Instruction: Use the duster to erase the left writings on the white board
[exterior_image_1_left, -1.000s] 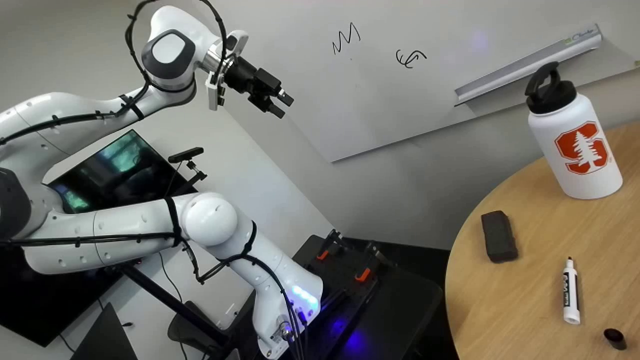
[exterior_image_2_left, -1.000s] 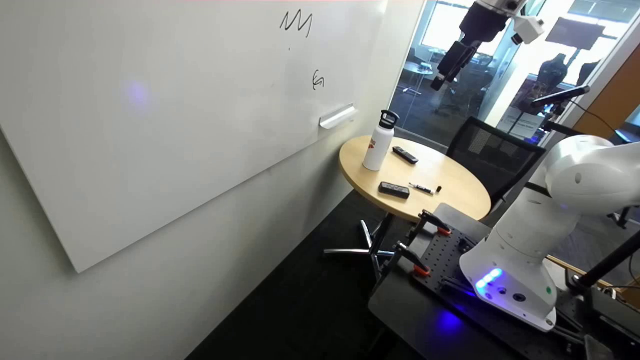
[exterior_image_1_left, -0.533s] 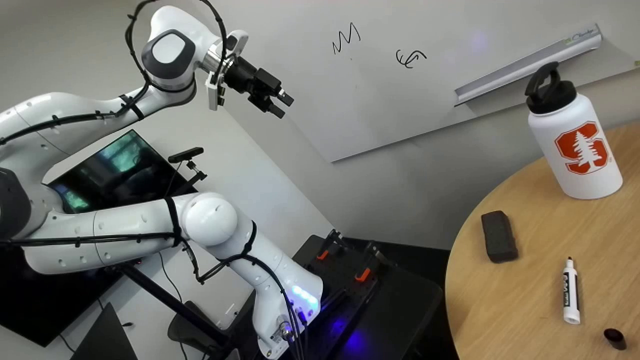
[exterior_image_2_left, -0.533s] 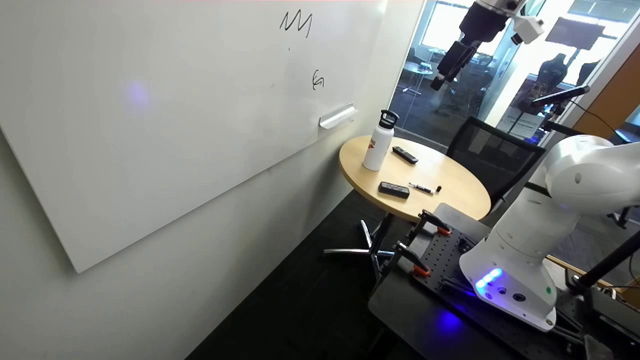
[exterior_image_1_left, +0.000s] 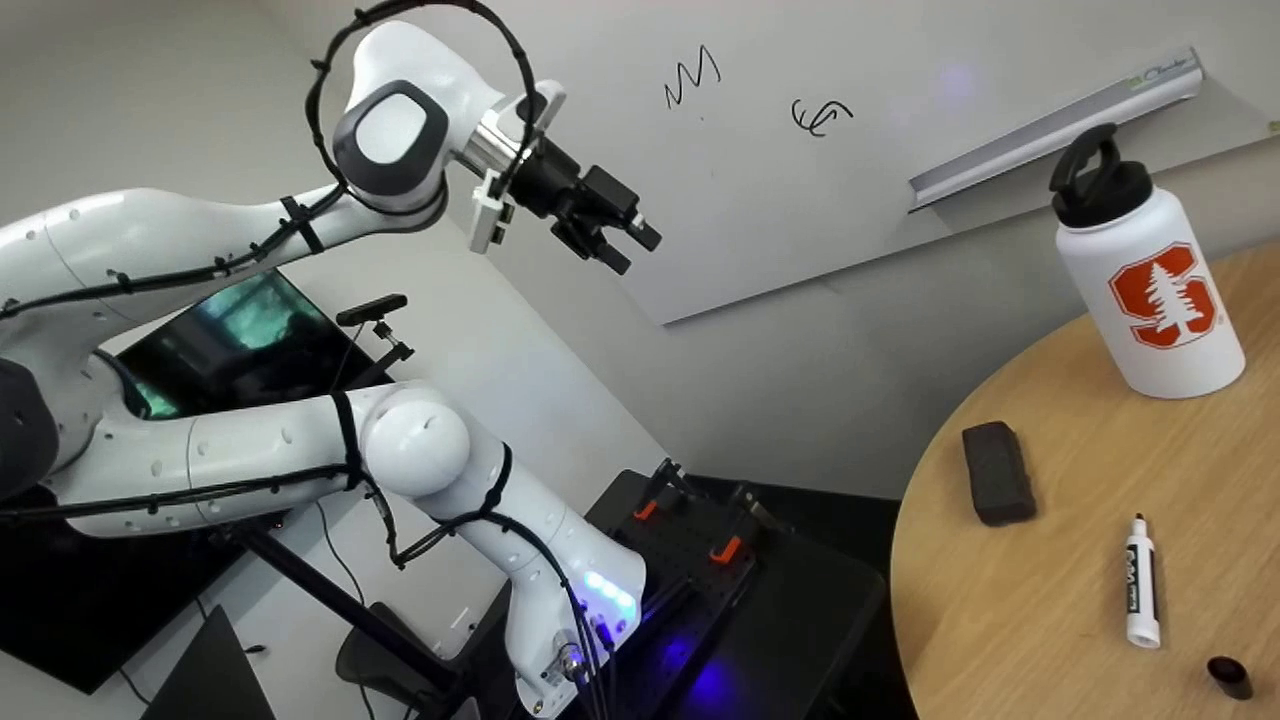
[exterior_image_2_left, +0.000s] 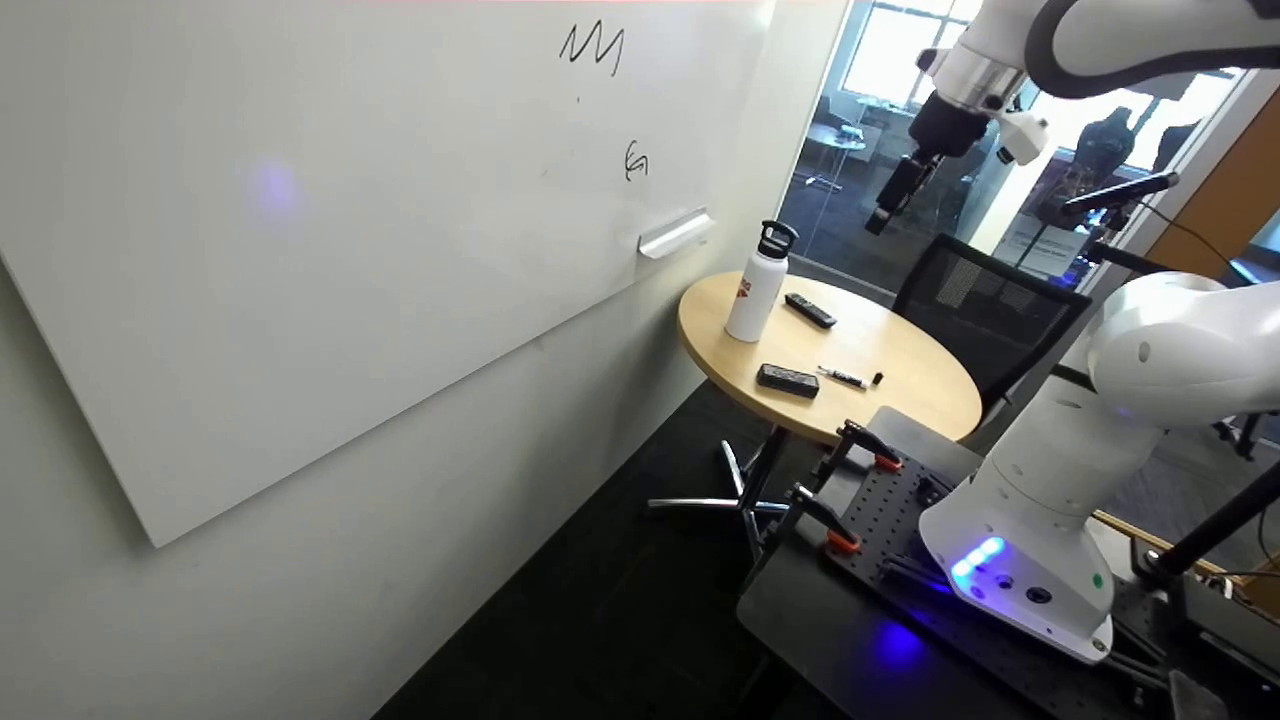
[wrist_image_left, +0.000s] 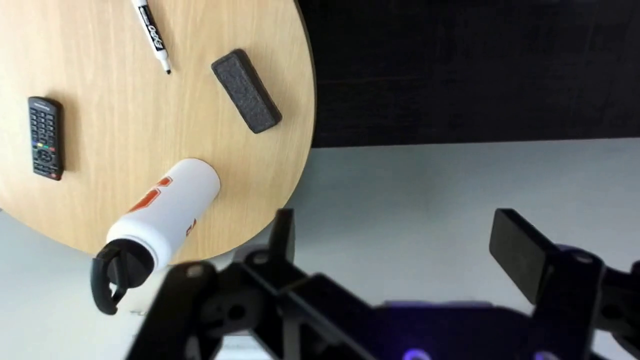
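My black, blocky two-fingered gripper (wrist_image_left: 395, 237) has its jaws spread wide with nothing between them, and hangs in mid-air, high and well apart from the round, pale wooden table (wrist_image_left: 265, 170). In the wrist view the black, flat, felt-looking rectangular duster (wrist_image_left: 247, 92) lies up and to the left of my jaws, resting on that table near its right-hand curved edge. The duster's long axis slants steeply across the line along which my jaws close, so I judge that a modest wrist turn would bring them flat to its long sides. Farther out, the thin black zigzag writing (exterior_image_1_left: 692, 78) is not yet erased from the large, glossy white board (exterior_image_1_left: 740, 230). Against half a second ago, I hang lower and nearer the duster in both exterior views; the duster has not shifted.
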